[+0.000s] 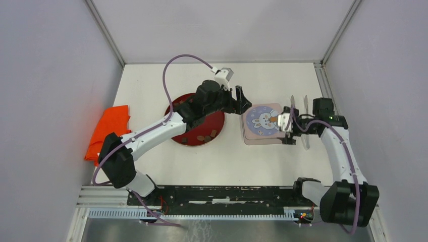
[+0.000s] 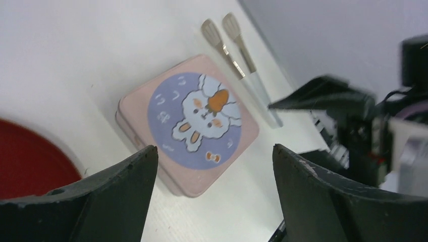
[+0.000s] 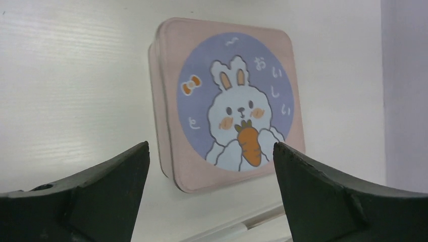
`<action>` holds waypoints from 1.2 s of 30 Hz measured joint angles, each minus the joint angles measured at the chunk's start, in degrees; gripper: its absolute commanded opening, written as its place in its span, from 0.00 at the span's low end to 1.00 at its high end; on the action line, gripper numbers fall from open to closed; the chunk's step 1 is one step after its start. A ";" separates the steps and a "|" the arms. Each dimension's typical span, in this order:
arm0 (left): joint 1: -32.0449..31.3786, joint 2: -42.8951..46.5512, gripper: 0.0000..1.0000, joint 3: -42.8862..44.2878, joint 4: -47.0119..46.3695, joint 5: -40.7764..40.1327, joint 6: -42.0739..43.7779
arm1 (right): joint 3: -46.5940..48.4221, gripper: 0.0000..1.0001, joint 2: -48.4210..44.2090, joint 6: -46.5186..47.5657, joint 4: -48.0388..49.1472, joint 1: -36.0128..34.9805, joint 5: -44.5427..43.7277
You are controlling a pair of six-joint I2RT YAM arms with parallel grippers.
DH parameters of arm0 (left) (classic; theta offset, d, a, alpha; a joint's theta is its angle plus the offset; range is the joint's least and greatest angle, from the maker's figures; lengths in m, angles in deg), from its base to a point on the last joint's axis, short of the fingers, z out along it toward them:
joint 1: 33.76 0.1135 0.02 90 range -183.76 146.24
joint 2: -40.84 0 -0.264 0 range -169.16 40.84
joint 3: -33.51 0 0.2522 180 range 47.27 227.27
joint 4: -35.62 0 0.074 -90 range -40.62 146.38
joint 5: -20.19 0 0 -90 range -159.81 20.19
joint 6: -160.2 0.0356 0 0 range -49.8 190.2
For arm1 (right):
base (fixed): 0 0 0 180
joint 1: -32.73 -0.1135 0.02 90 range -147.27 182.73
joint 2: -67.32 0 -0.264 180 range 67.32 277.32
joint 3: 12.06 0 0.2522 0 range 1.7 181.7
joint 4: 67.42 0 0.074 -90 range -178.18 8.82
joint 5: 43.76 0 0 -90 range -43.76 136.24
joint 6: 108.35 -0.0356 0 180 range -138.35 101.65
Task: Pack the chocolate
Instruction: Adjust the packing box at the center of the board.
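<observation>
chocolate (image 1: 201,137): likely light, brittle, smeary — pinch the sides gently
left gripper (image 2: 214,154): jaws apart, empty
right gripper (image 3: 211,151): jaws apart, empty — box (image 3: 227,101) lidded

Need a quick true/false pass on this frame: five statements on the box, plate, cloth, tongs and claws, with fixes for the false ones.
1. The pink rabbit box has its lid on. True.
2. The red plate holds no chocolate. False: several chocolate pieces lie on it.
3. The left claw and the right claw are both open and hold nothing. True.
4. The orange cloth lies right of the box. False: it lies at the table's left edge, left of the plate.
5. The tongs rest on the box lid. False: they lie on the table beside the box, on its far side from the plate.
</observation>
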State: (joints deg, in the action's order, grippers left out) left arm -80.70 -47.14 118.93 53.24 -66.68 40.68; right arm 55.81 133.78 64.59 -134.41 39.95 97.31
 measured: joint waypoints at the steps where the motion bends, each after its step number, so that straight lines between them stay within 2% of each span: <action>1: 0.04 0.22 0.90 0.00 -1.36 0.44 -0.02 | -2.32 0.98 -2.05 5.99 -0.72 0.00 0.76; 5: 1.09 -0.66 0.90 0.00 -6.12 4.94 -0.44 | -10.88 0.97 -6.08 22.47 -3.61 -0.09 1.55; 8: 1.84 -4.00 0.85 0.00 -9.46 9.01 -1.99 | -13.99 0.93 -4.96 28.87 -4.15 -0.26 1.18; 12: 2.14 -10.95 0.76 0.94 -10.14 11.34 -3.06 | -15.74 0.89 -3.45 32.83 -0.52 -0.39 0.50; 19: 2.19 -23.45 0.81 10.08 -4.44 10.86 -1.95 | -19.50 0.78 -3.39 33.33 7.82 -0.81 -2.12; 24: 3.32 -29.92 0.84 22.03 -1.66 12.09 3.96 | -21.49 0.69 -3.39 32.48 11.43 -0.85 -3.39; 28: 4.90 -33.44 0.84 28.33 0.68 14.56 10.08 | -21.53 0.64 -3.39 32.13 12.28 -0.85 -3.30; 36: 7.91 -43.41 0.83 39.10 7.54 19.71 16.15 | -21.53 0.64 -3.39 31.41 12.44 -0.87 -3.06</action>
State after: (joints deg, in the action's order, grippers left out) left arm -72.78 -90.55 158.03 60.78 -46.96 56.83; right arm 34.28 130.39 96.00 -121.98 39.08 94.25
